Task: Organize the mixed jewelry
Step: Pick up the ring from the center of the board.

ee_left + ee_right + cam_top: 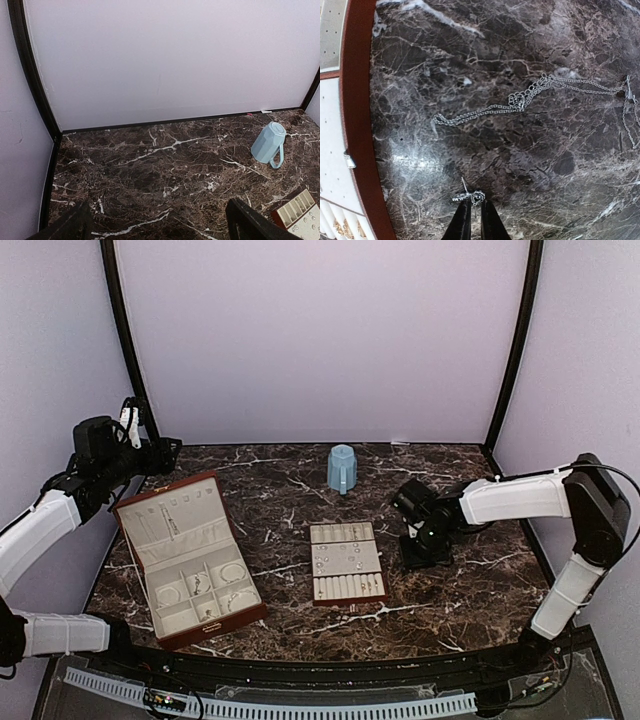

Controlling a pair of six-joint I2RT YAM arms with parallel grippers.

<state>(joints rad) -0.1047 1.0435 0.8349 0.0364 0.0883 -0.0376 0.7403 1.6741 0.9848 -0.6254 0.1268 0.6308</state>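
Left claw [159,220] gapes wide, empty, above the tabletop [150,170]. Right of the slotted tray [355,125], the right claw [471,212] pinches nearly closed on 1 tiny silver piece [470,196]. Beyond lies a chain [520,100], likely light, limp and slippery, best taken at its bunched middle.

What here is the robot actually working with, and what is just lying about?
Part of the job:
- loose silver chain
- small silver piece, pinched at the tips of the right hand
- jewelry box and slotted tray, both holding pieces

Just lying about:
- blue mug
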